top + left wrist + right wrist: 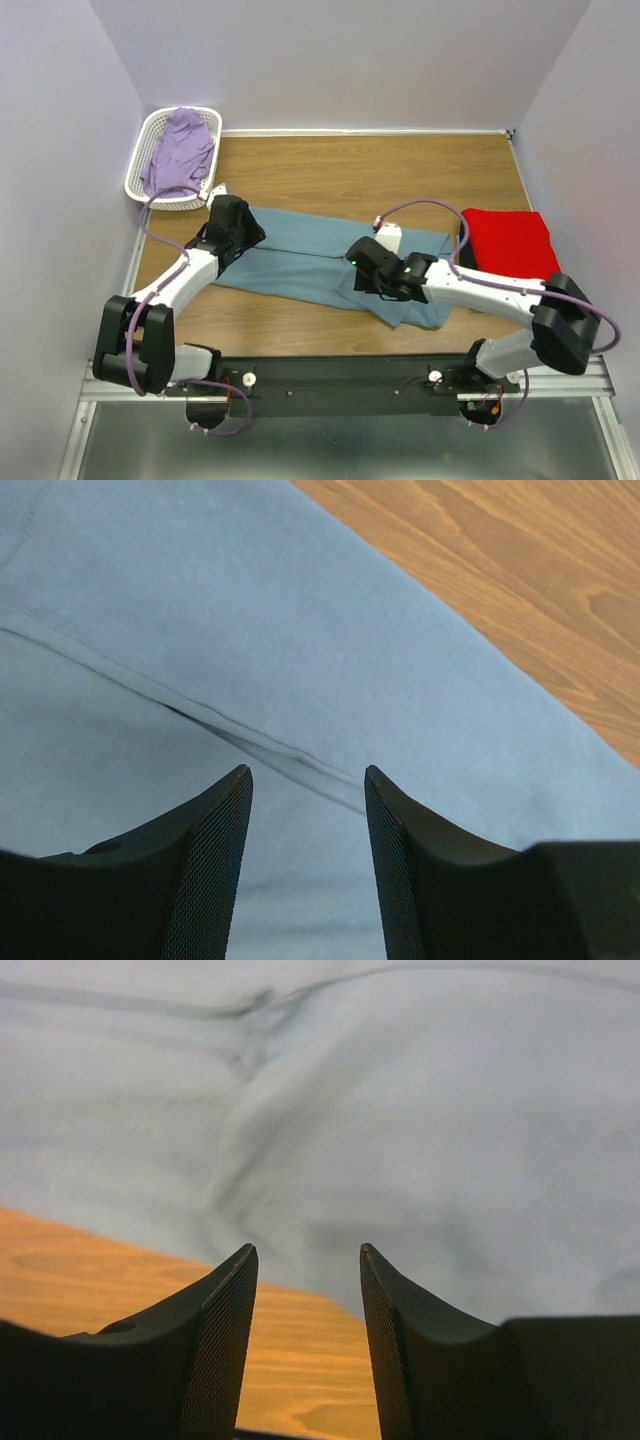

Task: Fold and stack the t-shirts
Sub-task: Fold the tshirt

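1. A dusty blue-grey t-shirt (300, 255) lies spread across the middle of the wooden table (350, 170). It forms a long band running from the far left to the near right. The cloth is plain, soft and lightly rumpled, and it bunches into thicker folds at its near right end.
2. A red t-shirt (510, 245) sits folded into a tidy rectangle at the right side of the table, just beside the blue-grey shirt's right end. Whether the two touch cannot be told.
3. The left jaws stand apart with nothing between them, low over the left end of the blue-grey shirt. A long dark crease (230, 735) crosses the cloth just beyond their tips.
4. The right jaws also stand apart and hold nothing. They hang over the shirt's right part, at an edge where cloth meets wood.
5. Uncovered wood runs along the far side of the shirt. A narrower strip lies between the shirt and the black mounting rail (340, 380) at the near edge. Pale walls close in the left, far and right sides.
6. A white lattice basket (135, 170) stands at the far left corner, filled with a crumpled pale purple garment (180, 150).
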